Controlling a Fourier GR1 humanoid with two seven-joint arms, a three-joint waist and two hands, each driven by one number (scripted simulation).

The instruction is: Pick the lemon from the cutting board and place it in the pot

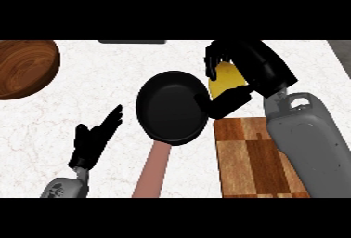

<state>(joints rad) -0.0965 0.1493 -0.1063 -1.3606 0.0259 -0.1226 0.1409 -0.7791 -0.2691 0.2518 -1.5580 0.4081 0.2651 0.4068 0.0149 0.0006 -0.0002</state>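
The right hand curls round the lemon beside the pan, past the cutting board. The left hand rests open near the worktop's front edge.

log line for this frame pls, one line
phase: carry | right hand: shut on lemon, lifted off cutting board, beside pot rim | left hand: open, idle | lemon not yet in pot

White marble counter w/ grey veins; evenly lit.
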